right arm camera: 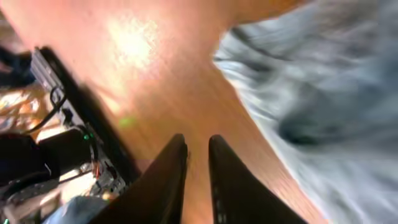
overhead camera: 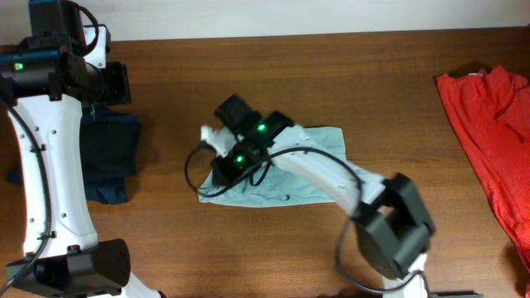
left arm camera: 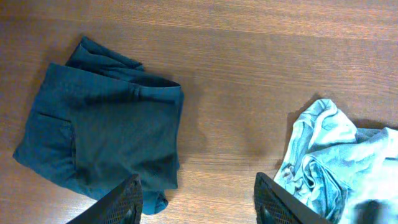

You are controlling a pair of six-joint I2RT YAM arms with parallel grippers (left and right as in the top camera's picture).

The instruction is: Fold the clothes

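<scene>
Since right gripper (right arm camera: 198,140) is nearly closed, empty, I'd reopen it before pinching pale shirt (overhead camera: 327,136) edge; left gripper (left arm camera: 198,180) gapes empty.

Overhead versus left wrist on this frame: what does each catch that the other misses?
Overhead only: the red garment at the far right, and the right arm reaching over the pale garment. Left wrist only: the left gripper seen open, and nearly the whole dark blue garment, partly hidden overhead by the left arm. Both: the dark and pale garments on the wooden table.
</scene>
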